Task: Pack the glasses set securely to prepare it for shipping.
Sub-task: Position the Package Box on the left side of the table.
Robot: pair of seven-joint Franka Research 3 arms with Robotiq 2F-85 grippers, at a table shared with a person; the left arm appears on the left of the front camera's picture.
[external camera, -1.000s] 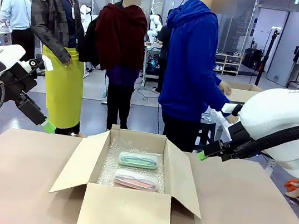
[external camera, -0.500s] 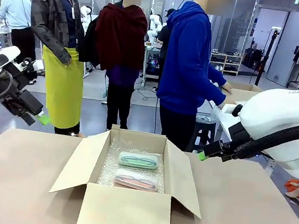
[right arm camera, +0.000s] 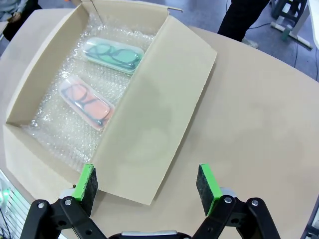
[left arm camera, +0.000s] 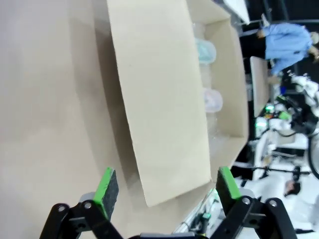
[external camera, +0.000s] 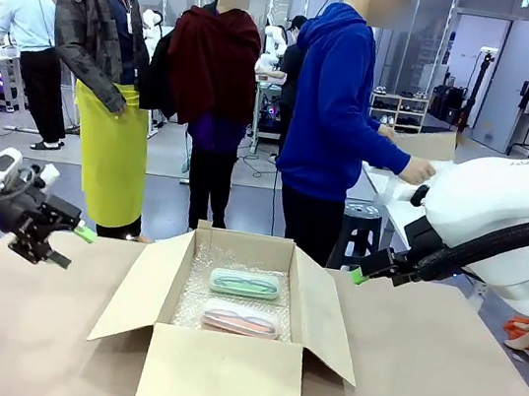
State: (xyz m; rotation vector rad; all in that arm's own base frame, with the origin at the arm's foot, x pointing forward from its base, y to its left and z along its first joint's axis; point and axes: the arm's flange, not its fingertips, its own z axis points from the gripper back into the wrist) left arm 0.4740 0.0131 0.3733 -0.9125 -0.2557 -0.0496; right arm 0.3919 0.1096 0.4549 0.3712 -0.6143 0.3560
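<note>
An open brown cardboard box (external camera: 224,371) sits mid-worktop (external camera: 436,383), its flaps spread. Inside, on a clear bubble-wrap lining (right arm camera: 55,134), a pale mint-green oblong glasses case (external camera: 245,284) lies flat at the far side and a pale pink oblong glasses case (external camera: 240,320) just beside it, nearer the robot. The left end effector (external camera: 73,246) hovers low off the box's left flap and the right end effector (right arm camera: 148,186) above its right flap, each with green pads apart and empty. A person in a blue hoodie (external camera: 331,118) stands beyond the worktop.
</note>
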